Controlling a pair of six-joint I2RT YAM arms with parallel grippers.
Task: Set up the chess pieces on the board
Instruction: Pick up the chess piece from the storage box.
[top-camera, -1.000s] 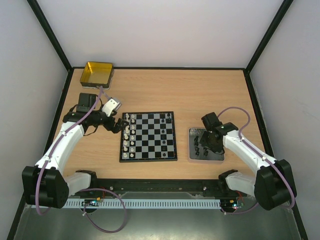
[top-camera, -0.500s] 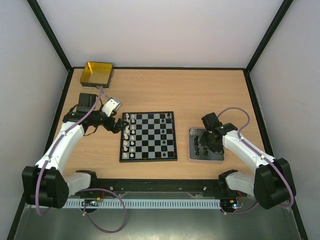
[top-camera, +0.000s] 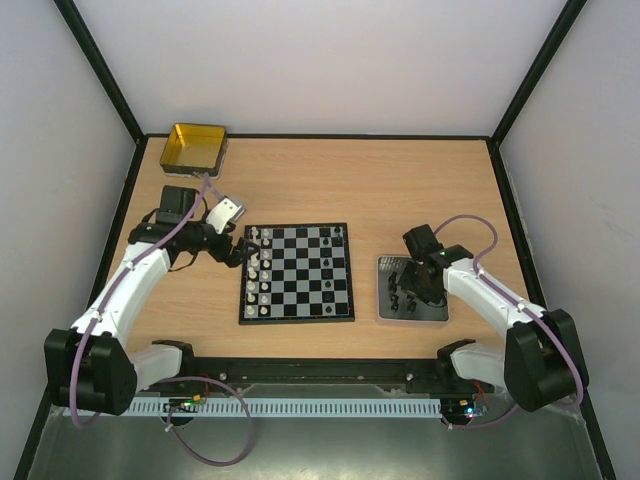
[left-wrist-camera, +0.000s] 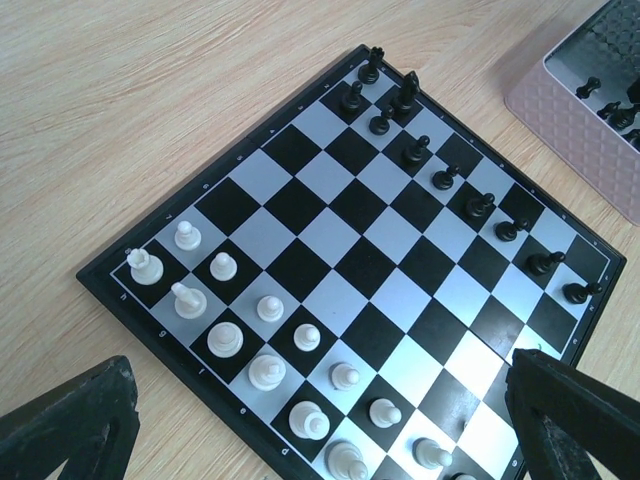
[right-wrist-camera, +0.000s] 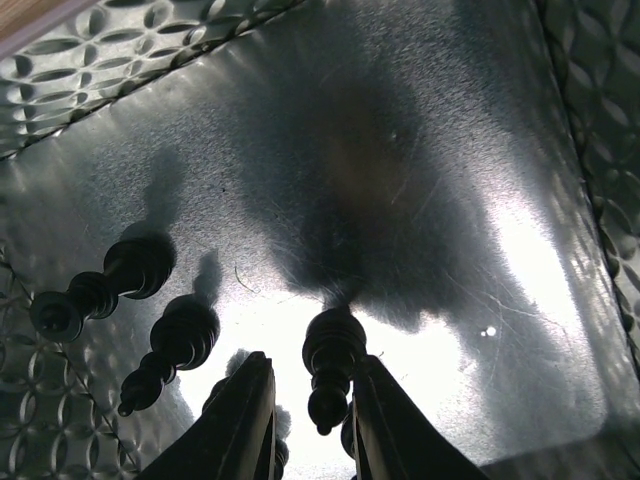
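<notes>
Black chess piece (right-wrist-camera: 335, 345) flanked by fingers (right-wrist-camera: 245, 420) of right end effector (right-wrist-camera: 310, 362) inside tray (right-wrist-camera: 480, 250); clamping cannot be told; left end effector (left-wrist-camera: 318, 365) held just beside board (left-wrist-camera: 330, 230), spread wide.

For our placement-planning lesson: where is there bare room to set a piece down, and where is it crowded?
Free: the board's middle squares, between the white pieces and the black pieces; the tabletop beyond its far edge. Crowded: the tray, around the right gripper.

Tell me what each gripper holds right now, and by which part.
Left gripper: nothing, jaws open. Right gripper straddles the narrow end of a black chess piece in the tray; whether it clamps it cannot be told.
</notes>
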